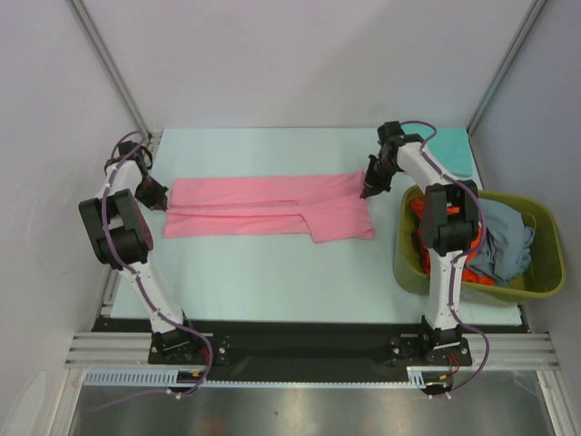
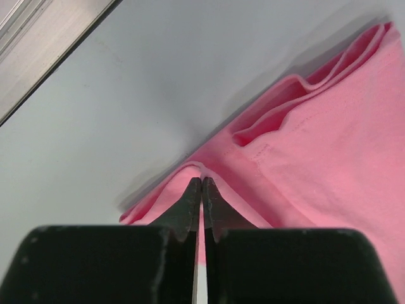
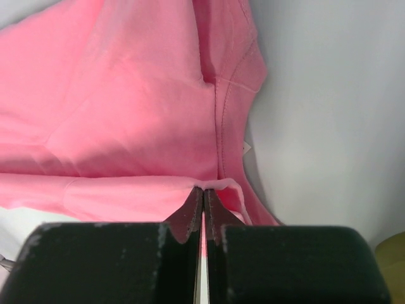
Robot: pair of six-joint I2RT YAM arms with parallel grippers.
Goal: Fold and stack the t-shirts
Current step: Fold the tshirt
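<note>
A pink t-shirt (image 1: pixel 263 204) lies folded into a long band across the middle of the table. My left gripper (image 1: pixel 163 203) is shut on its left end; in the left wrist view the closed tips (image 2: pixel 202 180) pinch a raised ridge of pink cloth (image 2: pixel 329 139). My right gripper (image 1: pixel 367 191) is shut on the shirt's upper right corner, and the right wrist view shows its tips (image 3: pixel 204 189) clamping a folded edge of the pink fabric (image 3: pixel 126 95). A teal t-shirt (image 1: pixel 454 150) lies flat at the back right corner.
An olive-green basket (image 1: pixel 508 292) stands at the right of the table, beside the right arm. It holds a grey-blue shirt (image 1: pixel 504 241) and an orange-red one (image 1: pixel 416 218). Walls and frame posts close in the table on three sides.
</note>
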